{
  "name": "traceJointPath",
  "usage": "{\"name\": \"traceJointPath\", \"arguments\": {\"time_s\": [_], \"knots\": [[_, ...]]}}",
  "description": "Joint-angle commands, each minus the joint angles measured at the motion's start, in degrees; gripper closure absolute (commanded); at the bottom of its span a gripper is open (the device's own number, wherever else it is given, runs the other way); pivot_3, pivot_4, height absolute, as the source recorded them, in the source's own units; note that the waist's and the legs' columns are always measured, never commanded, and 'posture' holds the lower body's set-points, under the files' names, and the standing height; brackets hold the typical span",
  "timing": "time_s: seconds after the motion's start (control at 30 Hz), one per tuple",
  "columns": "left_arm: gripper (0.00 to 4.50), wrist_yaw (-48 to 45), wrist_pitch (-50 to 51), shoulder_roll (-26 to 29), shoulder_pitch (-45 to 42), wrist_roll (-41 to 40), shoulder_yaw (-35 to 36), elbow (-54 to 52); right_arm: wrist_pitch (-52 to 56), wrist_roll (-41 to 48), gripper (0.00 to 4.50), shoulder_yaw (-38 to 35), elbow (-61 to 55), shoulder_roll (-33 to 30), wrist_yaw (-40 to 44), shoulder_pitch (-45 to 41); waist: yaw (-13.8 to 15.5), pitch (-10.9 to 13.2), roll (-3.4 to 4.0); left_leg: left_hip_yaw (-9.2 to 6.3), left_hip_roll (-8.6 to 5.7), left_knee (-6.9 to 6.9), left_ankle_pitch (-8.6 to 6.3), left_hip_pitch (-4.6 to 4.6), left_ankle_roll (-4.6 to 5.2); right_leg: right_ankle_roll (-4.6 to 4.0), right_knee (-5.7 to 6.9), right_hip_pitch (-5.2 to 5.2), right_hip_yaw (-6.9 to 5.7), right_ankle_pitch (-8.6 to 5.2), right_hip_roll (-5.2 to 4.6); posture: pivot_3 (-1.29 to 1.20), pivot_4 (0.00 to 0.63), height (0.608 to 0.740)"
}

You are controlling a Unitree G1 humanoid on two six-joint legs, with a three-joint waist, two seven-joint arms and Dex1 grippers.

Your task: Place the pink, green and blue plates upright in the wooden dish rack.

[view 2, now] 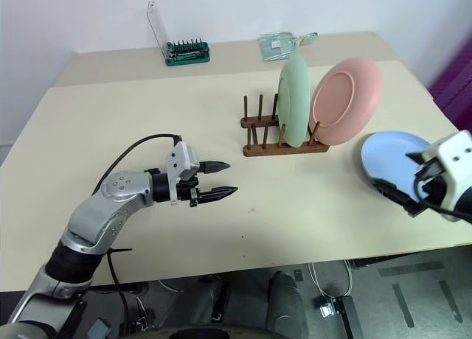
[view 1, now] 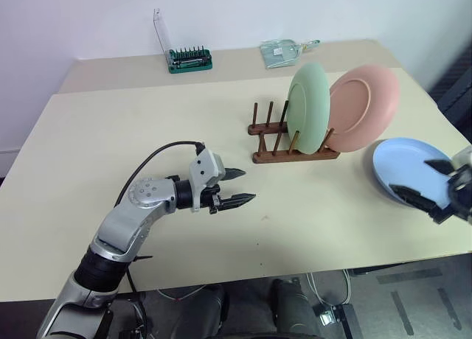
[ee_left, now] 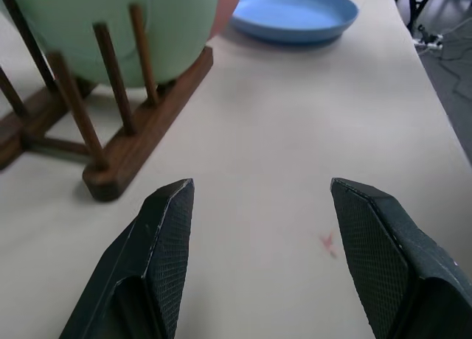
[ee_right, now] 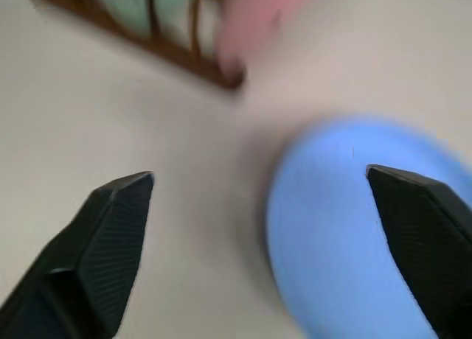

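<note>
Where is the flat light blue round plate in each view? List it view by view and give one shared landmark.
Left eye: light blue plate, right edge.
Right eye: right side.
Left wrist: top centre.
Right wrist: lower right.
Landmark: dark brown wooden dish rack, beside it.

Beige desk (view 1: 147, 125), pale top, against white wall (view 1: 221, 15). At far edge, left of centre: green bit case (view 1: 190, 59), lid open & standing upright, clear; row of bits upright inside. Further right along same far edge: clear plastic bag (view 1: 282, 51) lying flat, w/ something pale inside, can't tell what. Case & bag well apart. Small reddish mark (ee_left: 327, 242) on desk top near front. Grey floor (view 1: 413, 295) below desk's front-right corner, cables (view 1: 324, 302) lying there.
</note>
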Motion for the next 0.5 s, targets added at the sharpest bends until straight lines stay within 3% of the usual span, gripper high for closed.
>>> {"name": "traceJointPath", "arguments": {"time_s": [0.03, 0.17, 0.23, 0.3, 0.5], "knots": [[1.47, -0.43, -1.05, -0.41, -1.04, 0.55, -0.1, -0.27, -2.92, -5.4, 0.06, 5.44, 3.21, 0.5, -4.44, -1.88, 0.25, 0.01, -0.01, 0.0, 0.0, 0.01, 0.0, -0.01, 0.0, 0.0, -0.01, 0.0, 0.0, 0.0, -0.01, 0.0, 0.15, 0.74], [1.47, -0.33, -1.26, -0.45, -0.39, 0.9, 0.07, -0.74, -6.65, -10.9, 0.06, 12.93, 10.42, 1.41, -8.19, -5.85, 0.32, 0.01, -0.01, -0.02, -0.01, 0.02, 0.0, -0.05, 0.0, -0.01, -0.04, -0.02, 0.0, 0.01, -0.01, 0.0, 0.15, 0.74], [1.47, -0.14, -1.27, -0.55, -0.12, 1.08, 0.06, -1.07, -8.98, -13.78, 0.59, 15.92, 14.8, 1.9, -10.08, -7.74, 0.35, 0.02, -0.03, -0.03, -0.01, 0.02, 0.0, -0.05, 0.0, -0.01, -0.04, -0.02, 0.0, 0.01, -0.01, 0.0, 0.15, 0.74], [1.47, 0.06, -1.31, -0.6, 0.04, 1.38, 0.06, -1.27, -11.03, -16.28, 1.36, 17.79, 17.87, 1.9, -11.56, -8.92, 0.37, 0.01, -0.01, -0.04, -0.02, 0.02, 0.0, -0.05, 0.0, -0.01, -0.04, -0.02, 0.0, 0.01, -0.01, 0.0, 0.15, 0.74], [1.47, 0.62, -1.12, -0.49, 0.76, 1.47, 0.56, -2.09, -11.78, -16.02, 4.48, 17.43, 18.52, 3.06, -11.73, -10.83, 0.33, 0.0, -0.01, -0.05, -0.02, 0.03, 0.0, -0.05, 0.0, -0.02, -0.03, -0.01, 0.0, 0.02, 0.0, 0.0, 0.15, 0.74]]}}
